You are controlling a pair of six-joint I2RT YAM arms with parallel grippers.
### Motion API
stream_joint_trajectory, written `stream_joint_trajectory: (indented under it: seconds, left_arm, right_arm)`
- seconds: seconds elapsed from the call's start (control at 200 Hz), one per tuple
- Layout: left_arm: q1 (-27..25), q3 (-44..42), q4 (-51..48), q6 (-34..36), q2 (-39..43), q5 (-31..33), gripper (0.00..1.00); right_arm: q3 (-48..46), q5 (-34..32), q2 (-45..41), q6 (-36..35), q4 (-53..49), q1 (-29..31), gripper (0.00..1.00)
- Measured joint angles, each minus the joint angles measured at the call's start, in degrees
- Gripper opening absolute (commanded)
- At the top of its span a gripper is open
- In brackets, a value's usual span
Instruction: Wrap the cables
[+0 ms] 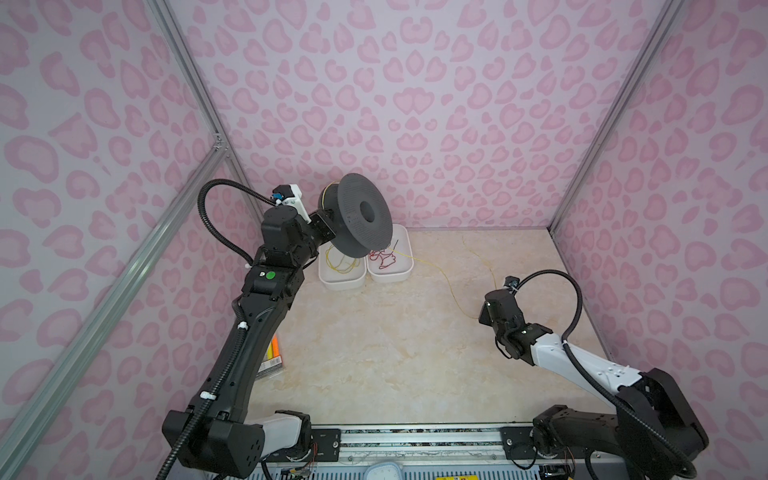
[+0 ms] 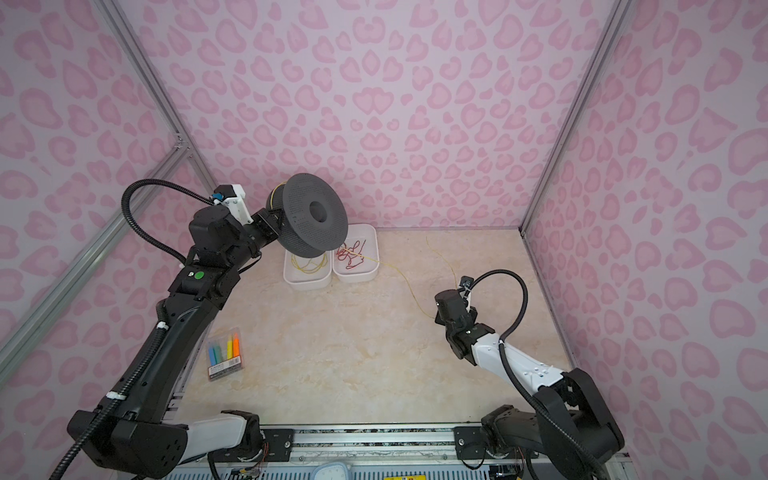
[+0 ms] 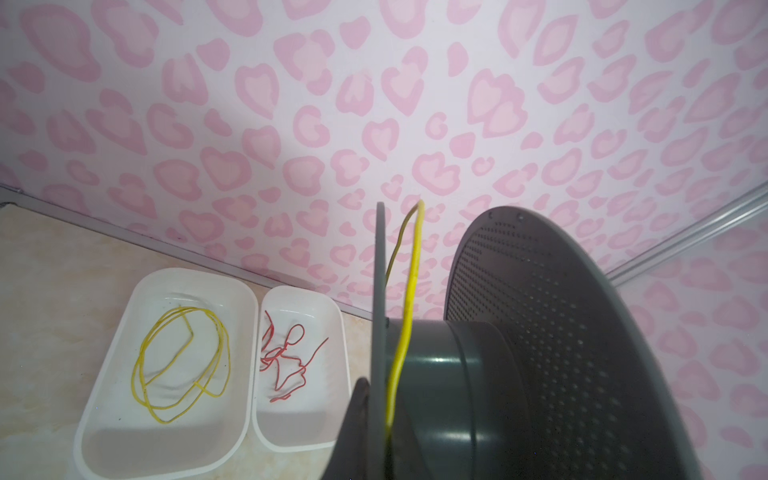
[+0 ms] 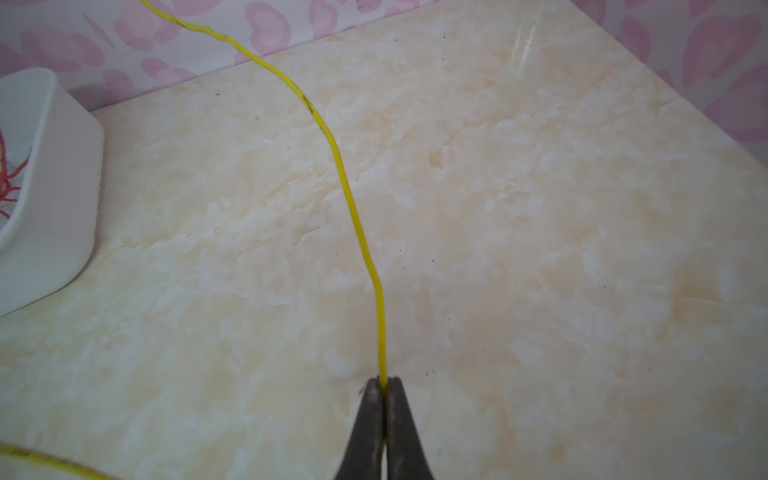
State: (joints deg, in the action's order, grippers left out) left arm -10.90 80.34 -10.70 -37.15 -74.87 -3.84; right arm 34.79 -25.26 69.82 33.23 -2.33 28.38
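Observation:
A grey spool [image 1: 361, 216] [image 2: 316, 216] hangs tilted in the air above the back trays. My left gripper [image 1: 326, 224] [image 3: 378, 399] is shut on one thin flange [image 3: 380, 316] of the spool. A yellow cable [image 3: 409, 299] loops over the spool's hub. From there the cable [image 1: 440, 276] [image 2: 399, 272] runs across the table to my right gripper [image 2: 435, 318] [image 4: 384, 380], which is shut on it low over the table. A loose tail of the cable [image 1: 486, 266] curves off toward the back wall.
Two white trays stand at the back: one [image 1: 332, 284] [image 3: 124, 324] holds coiled yellow wire [image 3: 178, 361], the other [image 1: 405, 270] tangled red wire [image 3: 291, 357]. A pack of coloured markers [image 2: 224, 353] lies beside the left arm. Pink walls close three sides.

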Motion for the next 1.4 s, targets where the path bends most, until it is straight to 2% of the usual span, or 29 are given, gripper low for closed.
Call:
stream_joint_trajectory:
  seconds: [0.11, 0.265, 0.455, 0.725, 1.01, 1.265, 1.4]
  left_arm:
    - [-0.59, 1.53, -1.07, 0.92, -2.86, 5.44, 0.04]
    - [-2.01, 2.67, -3.54, 4.09, -5.86, 13.40, 0.04]
    - [-2.58, 2.67, -5.70, 7.76, -8.28, 20.92, 0.04]
    - [-2.71, 2.82, -6.21, 11.69, -11.39, 29.38, 0.04]
    - [-3.23, 3.13, -6.56, 14.69, -14.43, 30.58, 0.04]
    - [-6.71, 3.45, -6.75, 19.82, -15.52, 31.06, 0.04]
    - [-8.22, 3.52, -6.82, 23.41, -15.65, 31.95, 0.04]
  right_arm:
    - [2.47, -3.37, -6.03, -1.53, -3.87, 4.11, 0.00]
    - [7.76, -6.88, -13.14, -4.02, -8.68, 6.32, 0.00]
    - [14.78, -7.15, -18.62, -6.08, -13.68, 8.55, 0.00]
    - [22.88, -4.94, -21.88, -7.34, -18.45, 12.92, 0.00]
    - [27.08, -1.73, -22.67, -7.96, -18.47, 16.24, 0.00]
    - [35.28, 0.87, -16.41, -9.77, -14.25, 16.09, 0.00]
    - [42.07, 3.52, -11.45, -10.97, -12.20, 12.57, 0.00]
